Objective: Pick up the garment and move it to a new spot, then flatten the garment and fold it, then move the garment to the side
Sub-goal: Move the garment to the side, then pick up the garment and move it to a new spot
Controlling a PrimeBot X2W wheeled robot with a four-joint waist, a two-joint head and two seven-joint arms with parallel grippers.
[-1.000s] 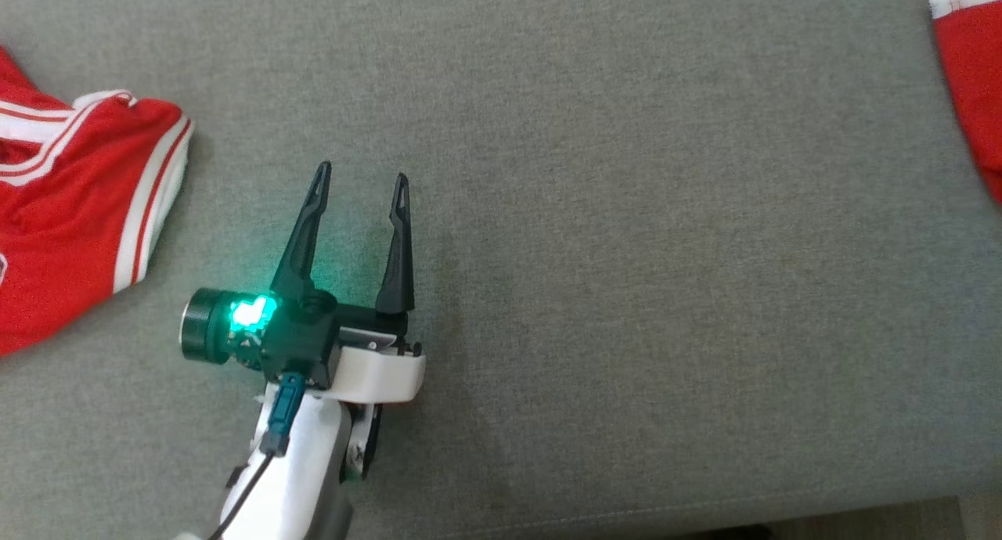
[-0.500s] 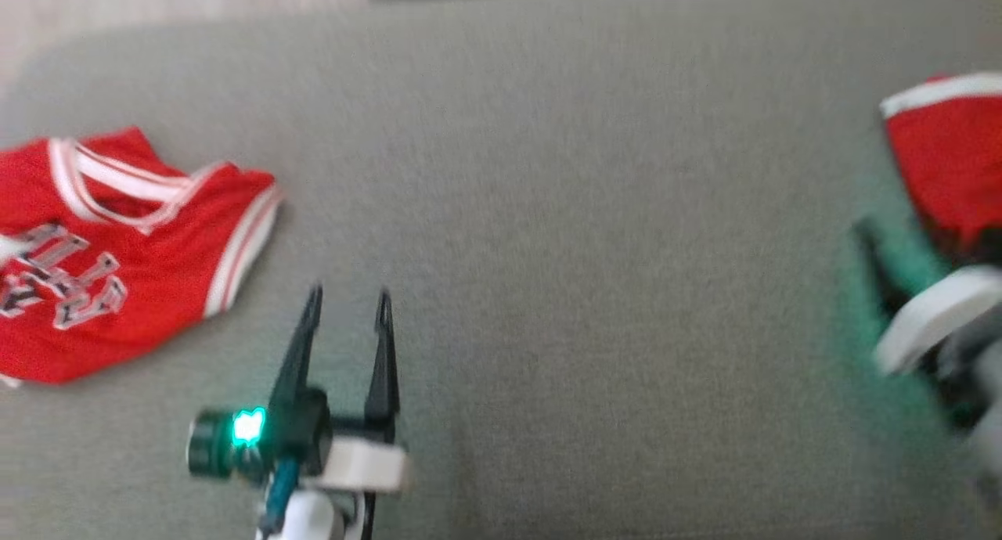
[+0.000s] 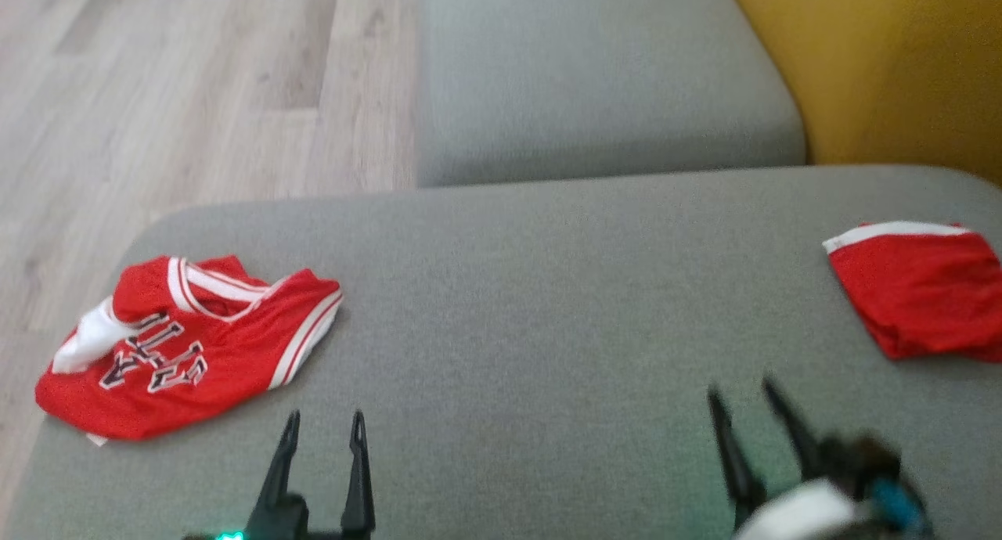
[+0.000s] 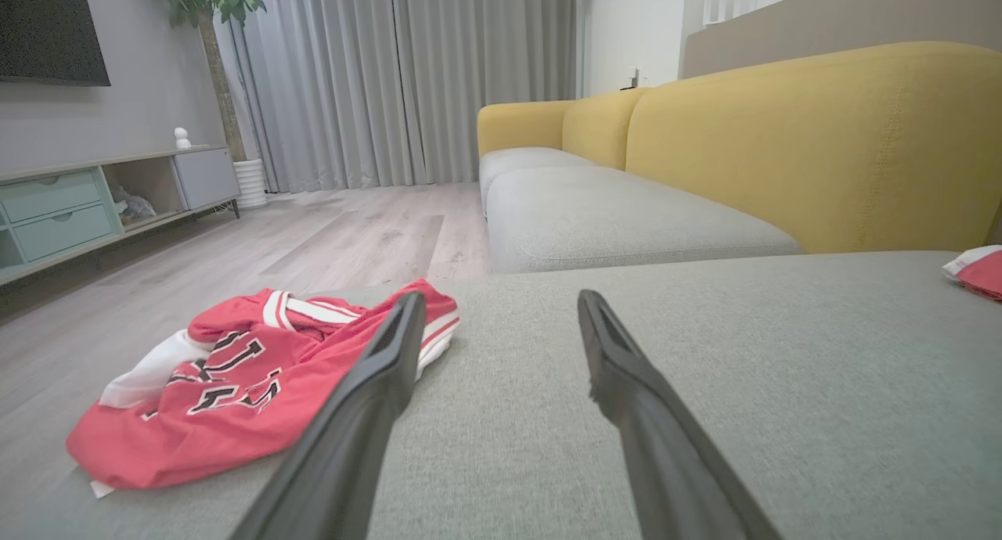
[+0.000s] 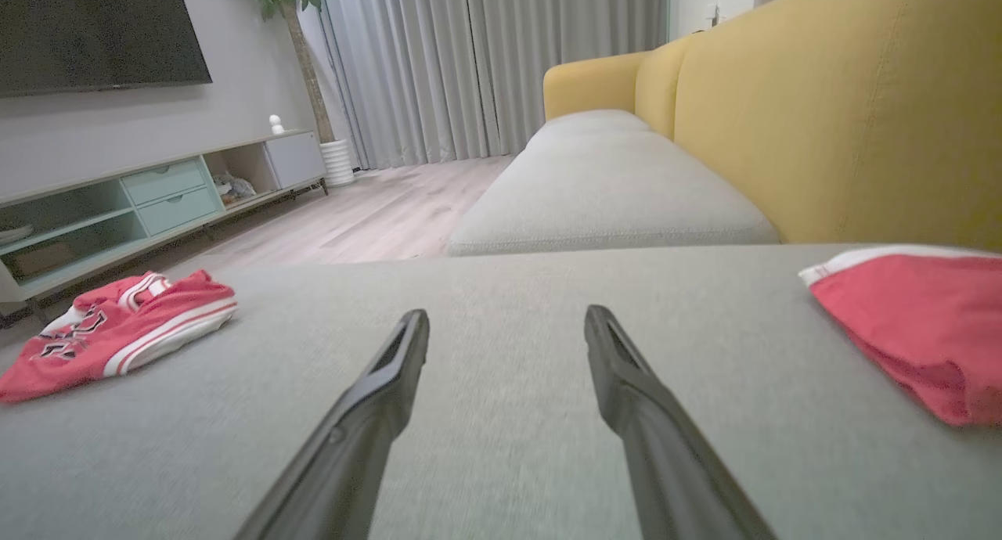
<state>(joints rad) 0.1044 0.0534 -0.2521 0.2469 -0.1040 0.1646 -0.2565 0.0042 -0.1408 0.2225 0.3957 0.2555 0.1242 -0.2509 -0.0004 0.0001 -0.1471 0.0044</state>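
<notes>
Nearest us, our left gripper [image 3: 324, 419] and right gripper [image 3: 742, 390] hover low over the grey fabric sofa seat [image 3: 548, 305], both with jaws apart and holding nothing. Over the last second the head camera has swung upward, so the whole picture has shifted while the cloth has stayed put. The right jaws have also spread wider, and that arm now stands clear of the small folded plain red piece with one white band [image 3: 924, 297] at the seat's right end.

We take this as the start of a fresh pick. The garment, a crumpled red mesh sports shirt with white stripe trim and lettering [image 3: 196, 352], lies at the seat's left end near the edge. It is untouched and closer to the left gripper. Nothing lies between them. Beyond are a second grey cushion [image 3: 603, 78], a yellow backrest [image 3: 900, 70] and a pale wooden floor [image 3: 196, 94].
</notes>
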